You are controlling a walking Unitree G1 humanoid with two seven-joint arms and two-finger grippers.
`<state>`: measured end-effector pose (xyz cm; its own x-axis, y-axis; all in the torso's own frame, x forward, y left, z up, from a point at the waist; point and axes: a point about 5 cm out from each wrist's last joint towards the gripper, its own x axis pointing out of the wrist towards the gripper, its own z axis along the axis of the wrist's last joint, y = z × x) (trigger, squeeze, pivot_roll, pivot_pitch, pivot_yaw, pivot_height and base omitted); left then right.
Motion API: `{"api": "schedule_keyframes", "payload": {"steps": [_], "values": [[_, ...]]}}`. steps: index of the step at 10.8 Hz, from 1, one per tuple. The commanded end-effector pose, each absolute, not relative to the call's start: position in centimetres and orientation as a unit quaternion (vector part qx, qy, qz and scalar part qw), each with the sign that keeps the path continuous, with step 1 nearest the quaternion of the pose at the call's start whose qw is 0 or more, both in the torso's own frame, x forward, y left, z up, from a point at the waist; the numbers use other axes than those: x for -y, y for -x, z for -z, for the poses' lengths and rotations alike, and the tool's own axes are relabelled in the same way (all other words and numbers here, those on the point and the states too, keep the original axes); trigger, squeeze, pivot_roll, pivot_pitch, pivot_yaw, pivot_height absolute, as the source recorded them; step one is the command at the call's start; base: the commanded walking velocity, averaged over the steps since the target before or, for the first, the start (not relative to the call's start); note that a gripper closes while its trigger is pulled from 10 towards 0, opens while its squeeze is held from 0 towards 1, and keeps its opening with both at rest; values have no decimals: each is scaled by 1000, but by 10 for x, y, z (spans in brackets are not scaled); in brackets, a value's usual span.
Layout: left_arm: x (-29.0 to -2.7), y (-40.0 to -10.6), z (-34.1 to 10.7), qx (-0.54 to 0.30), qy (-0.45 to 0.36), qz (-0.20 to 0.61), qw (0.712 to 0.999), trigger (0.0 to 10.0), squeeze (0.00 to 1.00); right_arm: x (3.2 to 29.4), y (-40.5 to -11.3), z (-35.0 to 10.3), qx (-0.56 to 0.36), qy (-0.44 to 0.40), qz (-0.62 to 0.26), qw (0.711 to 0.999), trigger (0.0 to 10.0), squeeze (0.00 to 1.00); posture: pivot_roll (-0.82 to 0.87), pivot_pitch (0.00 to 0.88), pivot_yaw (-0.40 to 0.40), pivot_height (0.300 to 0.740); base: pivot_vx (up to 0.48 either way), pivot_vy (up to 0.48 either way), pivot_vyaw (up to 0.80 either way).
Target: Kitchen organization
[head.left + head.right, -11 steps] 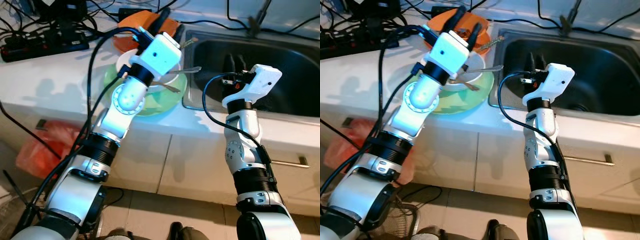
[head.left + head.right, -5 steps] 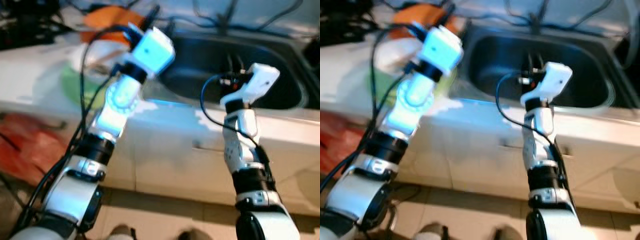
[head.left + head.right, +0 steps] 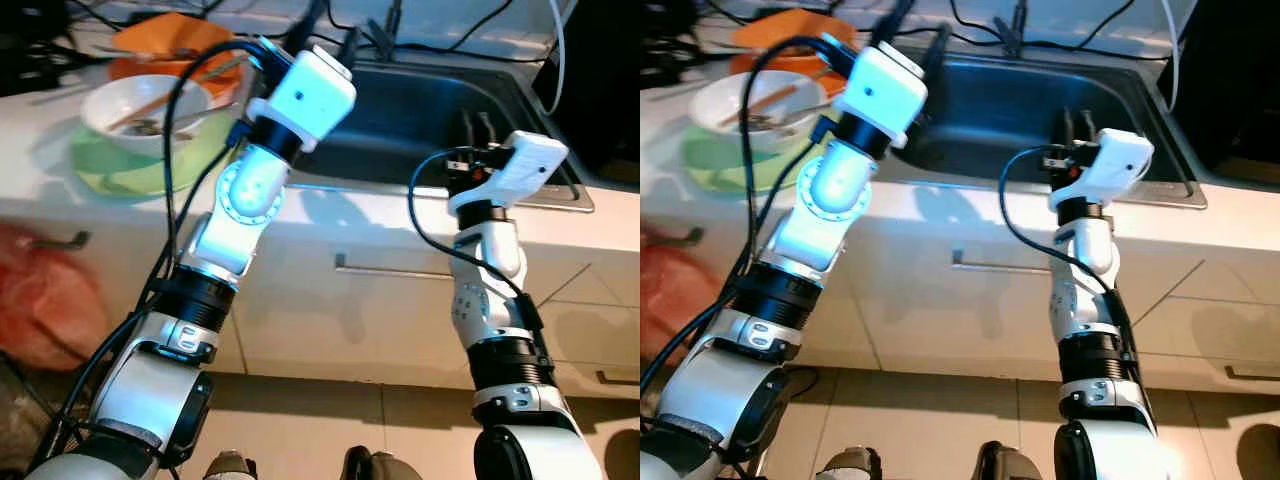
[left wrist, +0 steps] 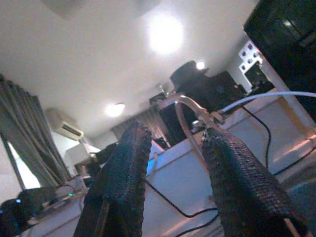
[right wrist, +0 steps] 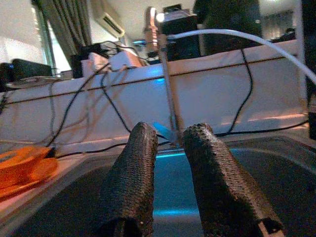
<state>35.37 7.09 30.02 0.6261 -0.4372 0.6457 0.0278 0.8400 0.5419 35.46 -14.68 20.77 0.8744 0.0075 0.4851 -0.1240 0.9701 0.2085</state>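
Dishes sit at the upper left of the frame on the white counter [image 3: 40,190]: a white bowl [image 3: 140,105] with utensils in it rests on a green plate [image 3: 120,170], with an orange plate [image 3: 165,40] just behind. Right of them lies the dark sink [image 3: 420,110]. The left gripper [image 4: 170,163] is raised near the sink's left edge, fingers parted and empty. The right gripper [image 5: 168,173] hovers over the sink's front right, fingers slightly apart, gripping nothing.

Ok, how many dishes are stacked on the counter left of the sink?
3: a white bowl holding utensils, sitting on a green plate, with an orange plate just behind them. More could be hidden underneath.
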Motion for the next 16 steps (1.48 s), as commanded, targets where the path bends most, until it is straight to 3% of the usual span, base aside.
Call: {"api": "schedule_keyframes", "payload": {"steps": [1,4,16], "values": [[-72,-353,-305,415,-237,130,869,10000,0,146,-355,-211,254,-115,-38,960,10000,0,106,137,-45,740,0,0,0],[-71,-353,-303,411,-237,132,870,10000,0,148,-355,-210,252,-116,-37,960,10000,0,106,136,-44,740,0,448,0],[-70,-354,-300,397,-233,138,877,10000,0,147,-353,-204,244,-119,-33,962,10000,0,106,143,-33,740,0,23,0]]}}
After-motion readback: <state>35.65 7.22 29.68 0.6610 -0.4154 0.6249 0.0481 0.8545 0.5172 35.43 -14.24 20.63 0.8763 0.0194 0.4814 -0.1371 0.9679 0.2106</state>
